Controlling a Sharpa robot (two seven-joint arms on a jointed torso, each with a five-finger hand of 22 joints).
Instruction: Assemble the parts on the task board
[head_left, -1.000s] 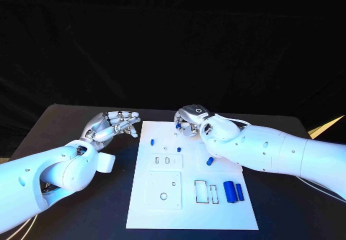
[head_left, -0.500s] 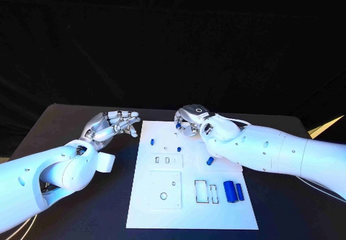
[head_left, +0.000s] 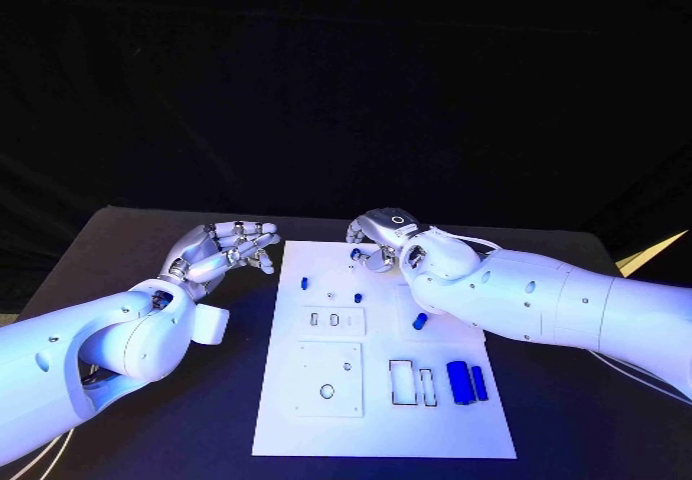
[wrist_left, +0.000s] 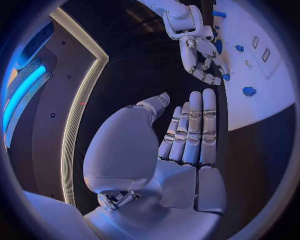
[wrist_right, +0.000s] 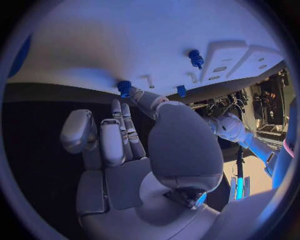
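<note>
The right hand (head_left: 378, 240) is reaching over the far edge of the task board (head_left: 375, 420), its fingers partly curled. In the right wrist view only its thumb tip is touching a small blue part (wrist_right: 124, 87) on the white surface; the part is not being pinched. In the head view that part is lying under the hand as a blue speck (head_left: 355, 253).

The left hand (head_left: 227, 250) is hovering above the black table (head_left: 144, 235) just beside the board's far left corner. It is holding nothing, with its fingers (wrist_left: 190, 127) lying straight and side by side and the thumb apart.

The board is lying flat in the middle of the table, showing rectangular recesses and slots. A blue peg (head_left: 306, 284) is sitting near its left edge, another small one (head_left: 358, 298) near the middle, an oblong piece (head_left: 420, 322) close to the right forearm, and two blue cylinders (head_left: 464, 383) are lying side by side toward the near right.

The right forearm is covering the board's far right edge.
</note>
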